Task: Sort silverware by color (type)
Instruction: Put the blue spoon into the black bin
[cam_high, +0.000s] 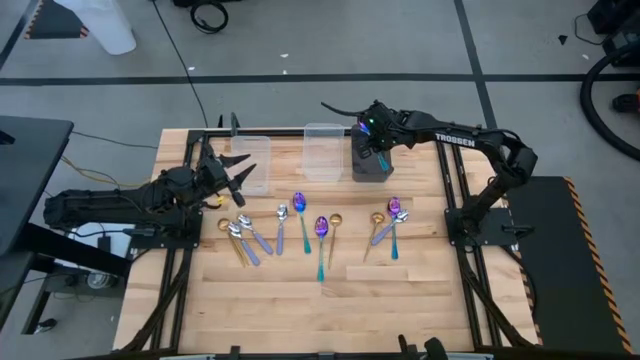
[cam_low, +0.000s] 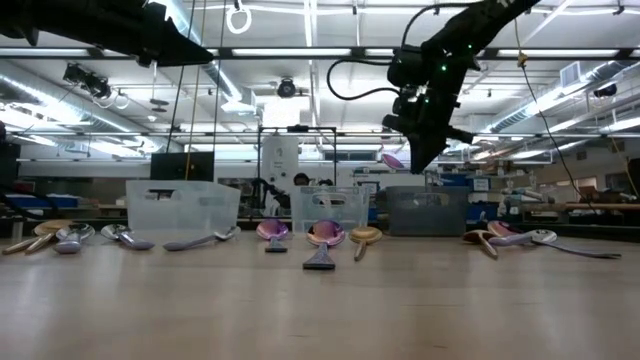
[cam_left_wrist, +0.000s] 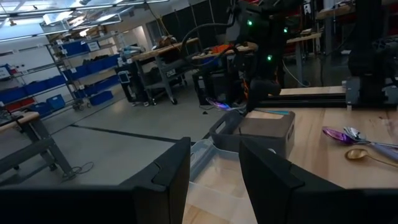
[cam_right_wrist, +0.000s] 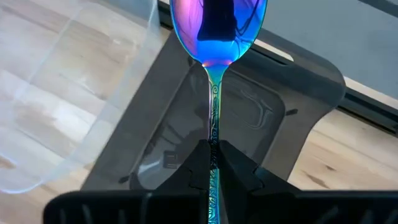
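My right gripper (cam_high: 374, 143) hangs over the dark bin (cam_high: 370, 163) at the table's far side, shut on an iridescent purple-blue spoon (cam_right_wrist: 217, 25) whose bowl sticks out past the fingers above the bin (cam_right_wrist: 249, 124). In the low view the spoon's bowl (cam_low: 392, 160) shows beside that gripper (cam_low: 420, 135), well above the dark bin (cam_low: 425, 212). My left gripper (cam_high: 236, 181) is open and touches nothing, beside the left clear bin (cam_high: 250, 163). The other spoons lie flat on the table: a left group (cam_high: 243, 236), a middle group (cam_high: 320, 230) and a right group (cam_high: 388, 218). My right gripper pinches the spoon's slim handle (cam_right_wrist: 213, 152) between its two fingers, which lie across the handle. The handle runs crosswise between the fingers with the bowl out one side and the handle's end out the other. The spoon is lifted clear and hangs over the dark bin's opening.
A second clear bin (cam_high: 323, 150) stands between the left clear bin and the dark one; its wall (cam_right_wrist: 93, 87) is close beside the held spoon. Bare wood lies along the table's near half (cam_high: 320, 310). Black frame rails (cam_high: 455, 200) run along the table's sides.
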